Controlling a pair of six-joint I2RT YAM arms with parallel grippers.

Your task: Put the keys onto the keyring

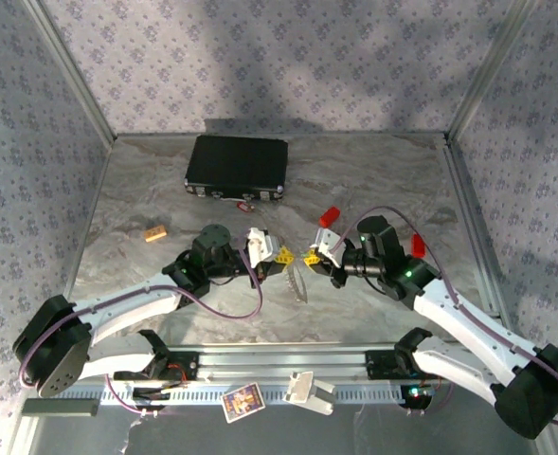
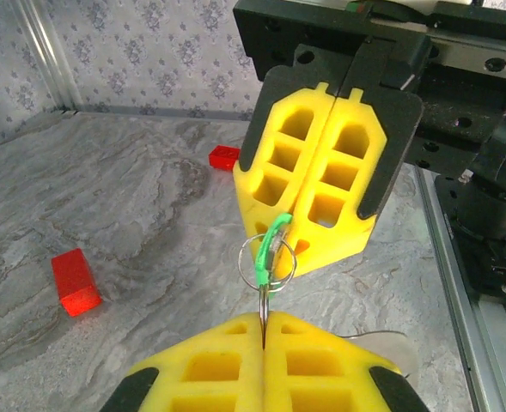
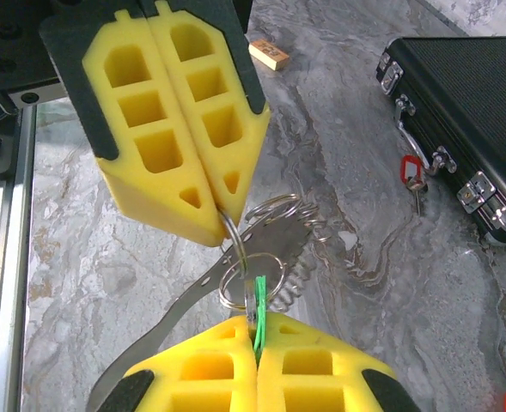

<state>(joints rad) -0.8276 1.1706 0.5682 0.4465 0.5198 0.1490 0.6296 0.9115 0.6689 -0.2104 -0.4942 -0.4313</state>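
**Top view.** Left gripper (image 1: 279,258) and right gripper (image 1: 315,256) tip to tip at table centre, both pairs of fingers pressed together. Keyring (image 1: 298,282) at 6 o'clock of the meeting point; hanging or resting on the table, cannot tell. Black case (image 1: 238,168) at 12 o'clock. Too small here to tell what each pinches.

**Left wrist view.** Left gripper (image 2: 263,333) at 6 o'clock, clamped on the thin edge of the keyring (image 2: 268,266). Right gripper (image 2: 289,236) at 12 o'clock, pinching the green key (image 2: 274,245), which crosses the ring loop. Threaded through or just lying across: hard to make out. Red block (image 2: 75,281) at 9 o'clock, well apart.

**Right wrist view.** Right gripper (image 3: 257,333) at 6 o'clock, shut on the green key (image 3: 258,311). Left gripper (image 3: 222,219) at 11 o'clock, pinching a ring of the keyring (image 3: 274,242). Band running off toward 7 o'clock, its end hidden behind the yellow fingers. Red key (image 3: 411,170) at 3 o'clock, loose beside the case (image 3: 472,90), not yet on.

**Risks.**
- Key twisting out of the soft pads when pushed against the ring.
- Coil not opening, so the key rides over instead of threading.
- Ring slipping from the edge-on pinch and the keyring dropping.
- Red key close to the case latch, likely an awkward pick.
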